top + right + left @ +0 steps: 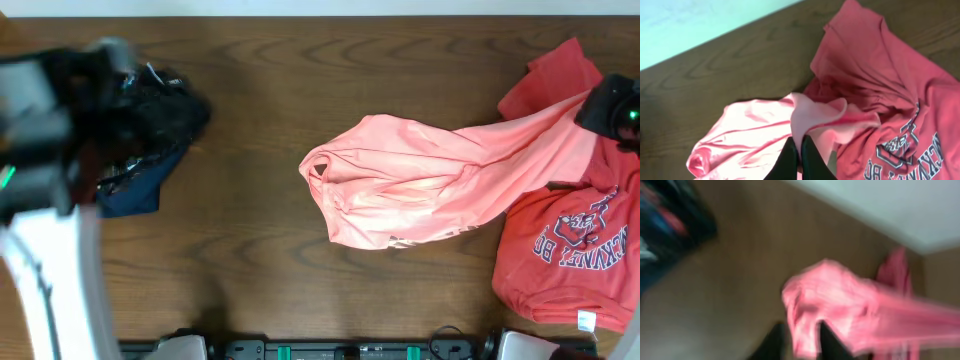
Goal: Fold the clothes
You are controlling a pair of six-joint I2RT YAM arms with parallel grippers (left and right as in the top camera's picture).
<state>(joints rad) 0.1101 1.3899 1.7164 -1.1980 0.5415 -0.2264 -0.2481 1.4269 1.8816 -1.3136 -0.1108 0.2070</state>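
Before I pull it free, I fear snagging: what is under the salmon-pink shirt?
One end of the salmon-pink shirt stretches over the coral-red shirt; the table surrounds the rest. Anything beneath its bunched middle is hidden.

We see bare wooden table [740, 65] ahead and left of the right claw [800, 143]; the salmon-pink T-shirt [750, 130] bunches beneath it, the coral-red shirt [880, 75] crowds its right.

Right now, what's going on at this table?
The right arm has its jaws shut on an edge of the salmon-pink T-shirt, which stretches from mid-table over the coral-red printed shirt at the right. The left arm, blurred, is at the far left by a pile of dark garments, jaws apart, clear of the pink shirt. That shirt is bunched, not folded.
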